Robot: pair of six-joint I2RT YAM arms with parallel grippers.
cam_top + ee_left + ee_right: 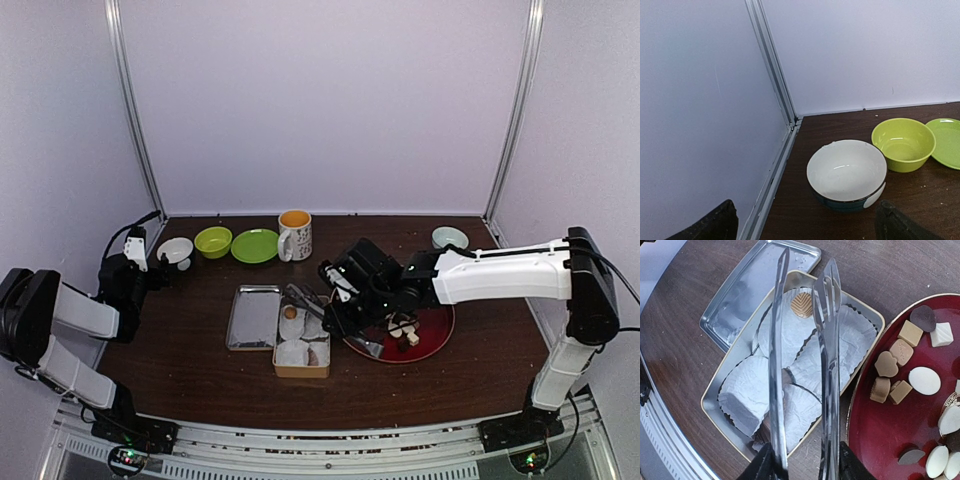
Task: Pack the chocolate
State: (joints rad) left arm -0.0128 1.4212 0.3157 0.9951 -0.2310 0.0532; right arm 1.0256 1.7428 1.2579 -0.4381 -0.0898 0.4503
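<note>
A shallow rectangular gold-rimmed tin [879, 320] sits mid-table, filled with white crinkled paper liners [747, 390]. One tan, ridged oval chocolate piece [801, 304] lies in a liner at the tin's far end. Another liner holds a brown piece, and the other liners that can be seen hold nothing, though part of the tin is hidden under the tool.

The rest of the bite-sized chocolate pieces [900, 352] are dark brown, tan and white, in cubes, hearts and ovals. They lie on a round glossy red plate [880, 430] just beside the tin's right edge.

The right gripper [807, 466] reaches in from the right and clamps the handle end of a pair of thin silvery metal tongs [827, 370]. The two blades run out over the tin, apart from each other, with nothing between them. Their tips are near the tan piece.

A flat silvery metal lid [755, 285] lies just left of the tin. Beyond the tin stands a white patterned mug with an orange interior [295, 236].

Further left of the tin, along the back, are a flat lime-green plate [946, 142], a lime-green bowl [902, 145] and a white bowl with a dark outside [846, 172]. A small pale bowl [450, 237] sits well off to the back right.

The left gripper [805, 227] is far left of the tin, pointing at the white bowl. Its fingers are spread wide and hold nothing.
</note>
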